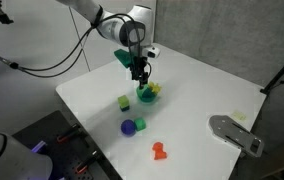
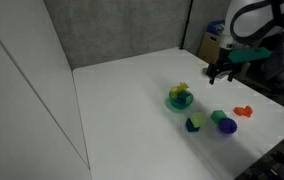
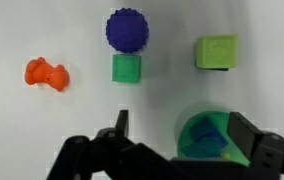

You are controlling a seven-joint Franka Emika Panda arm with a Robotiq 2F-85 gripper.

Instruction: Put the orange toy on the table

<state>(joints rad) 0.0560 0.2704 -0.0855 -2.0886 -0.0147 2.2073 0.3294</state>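
Observation:
The orange toy (image 3: 46, 73) lies on the white table (image 3: 42, 120), apart from the other toys. It also shows in both exterior views (image 1: 160, 151) (image 2: 244, 111). My gripper (image 3: 182, 130) is open and empty. It hangs high over the table, to one side of the small green bowl (image 3: 214, 140), which holds a blue piece and something yellow. In the exterior views the gripper (image 1: 140, 72) (image 2: 220, 68) is above the table (image 1: 202, 90) near the bowl (image 1: 149, 95) (image 2: 180, 98), well away from the orange toy.
A purple ball (image 3: 128, 30), a small green block (image 3: 128, 68) and a yellow-green cube (image 3: 216, 52) lie between the bowl and the orange toy. A grey flat object (image 1: 237, 132) lies near a table edge. A grey wall stands behind.

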